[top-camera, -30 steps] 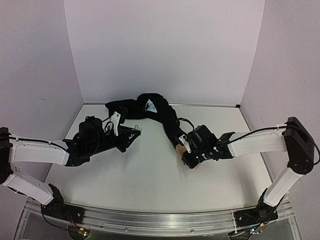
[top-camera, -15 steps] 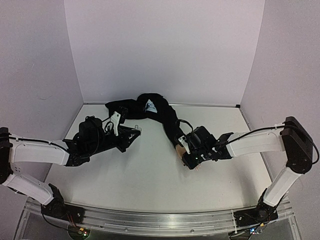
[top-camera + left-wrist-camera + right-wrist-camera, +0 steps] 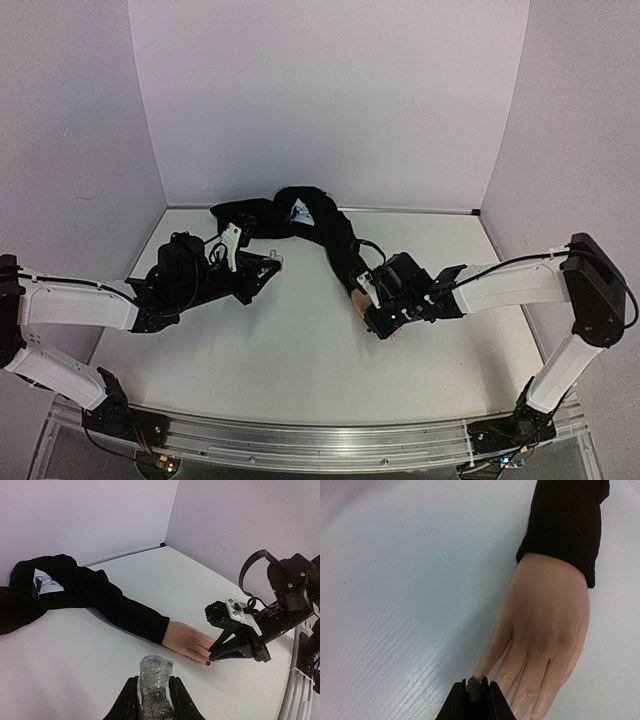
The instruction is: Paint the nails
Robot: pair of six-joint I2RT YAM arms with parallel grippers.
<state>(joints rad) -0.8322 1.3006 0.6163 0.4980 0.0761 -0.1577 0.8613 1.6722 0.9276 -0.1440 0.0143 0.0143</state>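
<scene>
Right gripper [image 3: 476,696] is clenched on a small dark stub [image 3: 475,682], probably the brush cap. Left gripper [image 3: 154,694] is clamped on the clear glittery bottle [image 3: 155,672], which is upright with the neck open.

The mannequin hand [image 3: 545,625] lies palm down on the table [image 3: 300,350], right of centre, directly under the right gripper. The nails sit at the finger ends, but no view resolves them.

Handling, my read: the hand looks like rigid, light plastic, anchored only by the limp black sleeve [image 3: 100,597], so it will slide if pushed. The nails are small, hard and slick, so use light brush strokes only. If it needs steadying, pin the wrist or the back of the hand, never the fingers. The open bottle will spill if tipped.

Views:
- Right wrist: shows the stub right at the tip of the outermost finger, but the other fingertips run off the frame.
- Left wrist: side-on. It shows the right gripper low at the finger ends and the full sleeve run.
- Top: the arm layout only, with the hand almost wholly hidden under the right gripper.
</scene>
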